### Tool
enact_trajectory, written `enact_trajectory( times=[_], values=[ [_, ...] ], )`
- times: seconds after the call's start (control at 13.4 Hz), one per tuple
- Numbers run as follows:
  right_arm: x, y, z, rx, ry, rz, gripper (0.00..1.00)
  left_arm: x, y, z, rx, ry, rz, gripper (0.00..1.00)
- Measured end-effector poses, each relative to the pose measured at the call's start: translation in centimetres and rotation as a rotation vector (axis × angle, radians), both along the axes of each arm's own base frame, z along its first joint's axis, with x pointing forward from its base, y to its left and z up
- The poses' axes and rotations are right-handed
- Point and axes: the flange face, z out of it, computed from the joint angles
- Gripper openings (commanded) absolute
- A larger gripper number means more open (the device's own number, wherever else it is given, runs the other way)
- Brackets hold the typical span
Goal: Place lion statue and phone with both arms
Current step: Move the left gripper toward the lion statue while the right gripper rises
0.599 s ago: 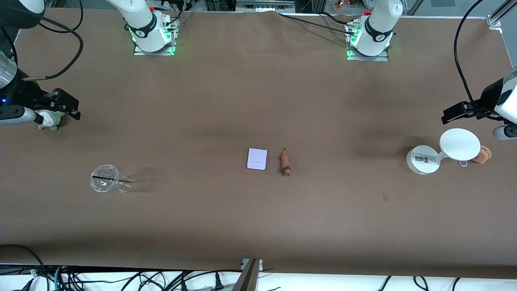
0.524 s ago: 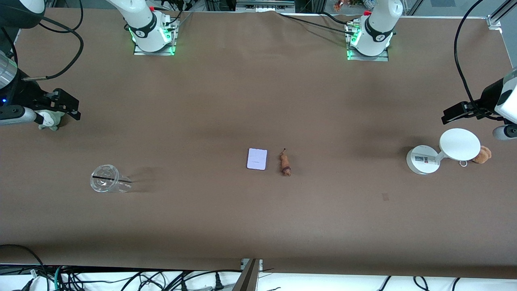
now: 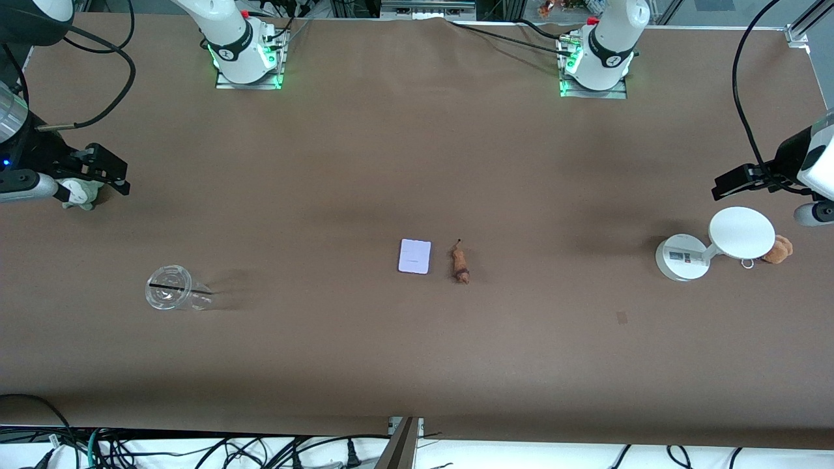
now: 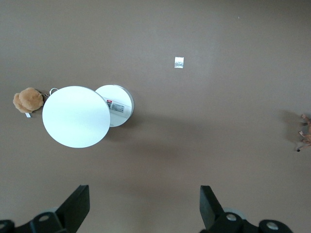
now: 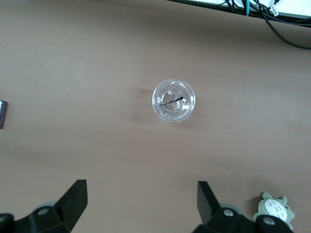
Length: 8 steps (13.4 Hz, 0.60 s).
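The phone [image 3: 415, 256], a pale lavender-white slab, lies flat at the middle of the table. The lion statue [image 3: 460, 263], a tiny reddish-brown figurine, lies right beside it toward the left arm's end. My left gripper [image 3: 722, 184] is open and empty, up over the left arm's end of the table near the white stand. In the left wrist view the gripper [image 4: 144, 204] is open and the lion statue [image 4: 305, 133] shows at the edge. My right gripper [image 3: 121, 176] is open and empty over the right arm's end. The right wrist view shows the open gripper [image 5: 141, 201] and the phone's edge [image 5: 2, 114].
A white round stand with disc [image 3: 741, 233] and an orange-brown plush [image 3: 778, 249] sit at the left arm's end. A clear plastic cup [image 3: 171, 295] and a grey-green plush [image 3: 81, 193] are at the right arm's end. A small patch [image 3: 621, 317] marks the brown table cover.
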Motion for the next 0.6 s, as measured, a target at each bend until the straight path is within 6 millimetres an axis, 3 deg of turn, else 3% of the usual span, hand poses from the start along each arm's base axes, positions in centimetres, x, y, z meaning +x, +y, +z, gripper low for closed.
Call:
enact_trajectory(
  times=[0.6],
  values=[
    [0.01,0.86,0.44,0.002,-0.009,0.015,1.00,0.34,-0.12,-0.83,0.000,0.015,-0.003,1.00]
  ],
)
